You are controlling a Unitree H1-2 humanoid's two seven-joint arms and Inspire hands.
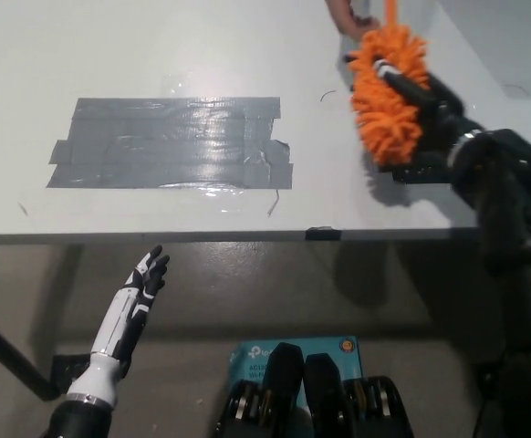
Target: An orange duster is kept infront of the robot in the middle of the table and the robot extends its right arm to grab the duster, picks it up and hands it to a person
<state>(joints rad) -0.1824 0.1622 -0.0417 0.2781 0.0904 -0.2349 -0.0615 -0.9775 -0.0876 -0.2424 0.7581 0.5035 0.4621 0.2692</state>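
My black right hand [427, 102] is shut on the fluffy orange duster [386, 100] and holds it up over the right part of the white table [138, 55]. The duster's thin orange handle points to the top edge of the picture. A person's hand [346, 15] reaches in at the top, just left of that handle and close to the duster's upper end. Whether it touches the duster I cannot tell. My white left hand [136, 301] rests open below the table's front edge at the lower left.
A large patch of grey tape [172, 142] lies on the table's middle left. A black tape patch [430, 169] is mostly hidden under my right arm. A blue box [256, 358] lies on the floor below the table.
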